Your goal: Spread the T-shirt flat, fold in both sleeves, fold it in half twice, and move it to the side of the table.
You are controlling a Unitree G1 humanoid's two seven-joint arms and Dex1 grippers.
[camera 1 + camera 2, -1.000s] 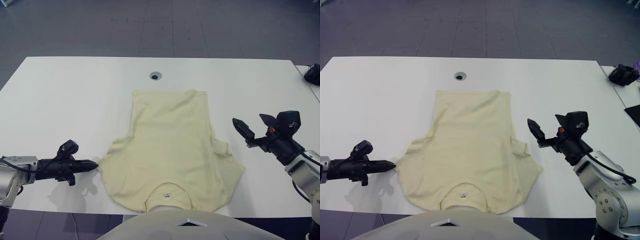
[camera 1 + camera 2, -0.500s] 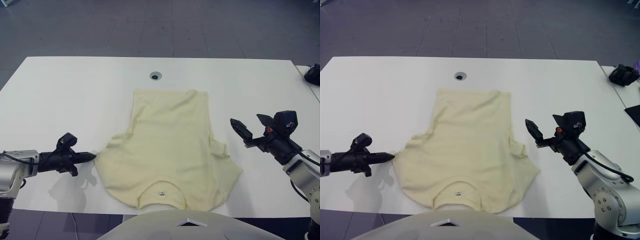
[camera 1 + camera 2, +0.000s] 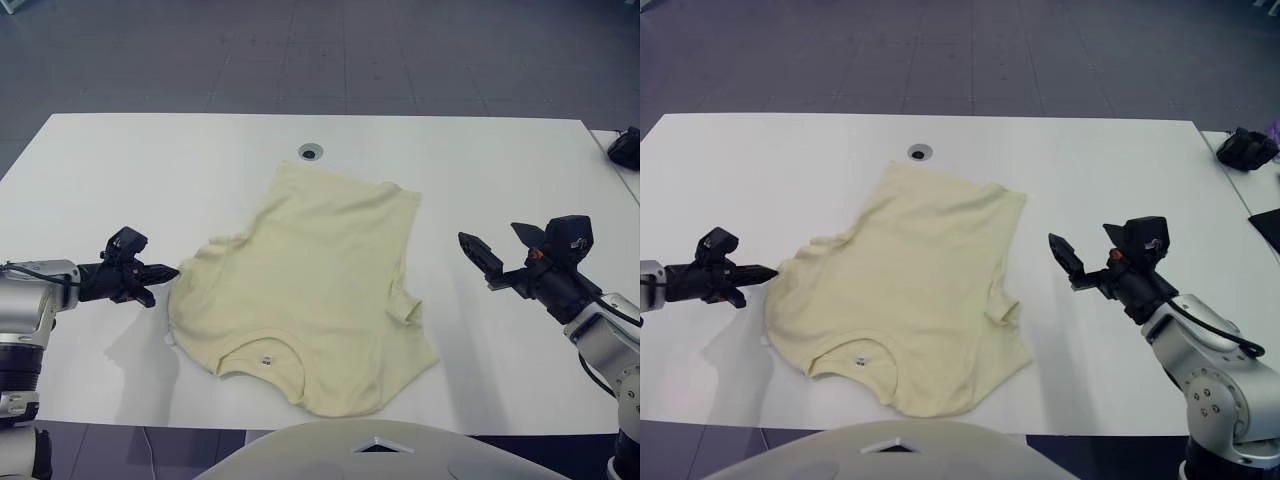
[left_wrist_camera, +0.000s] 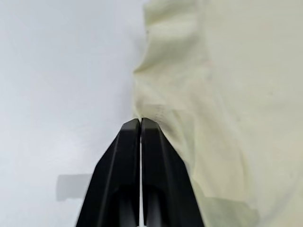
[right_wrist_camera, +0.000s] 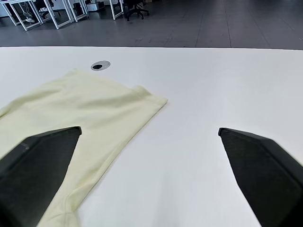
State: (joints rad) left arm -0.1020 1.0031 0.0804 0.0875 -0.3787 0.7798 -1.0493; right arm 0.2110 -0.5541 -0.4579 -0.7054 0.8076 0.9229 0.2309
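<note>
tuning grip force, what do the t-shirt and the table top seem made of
T-shirt: soft matte pale-yellow knit, probably cotton; it wrinkles and lies limp. Table: hard smooth white board, perhaps laminate; it is flat with straight crisp edges.

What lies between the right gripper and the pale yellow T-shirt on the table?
Bare white tabletop separates the black two-finger right gripper from the pale yellow fabric T-shirt; the left eye and right wrist views show it.

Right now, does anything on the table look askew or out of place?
Yes. The pale yellow cloth T-shirt lies slanted on the white table, its right-side sleeve bunched; the left gripper has its jaws shut on the other sleeve.
</note>
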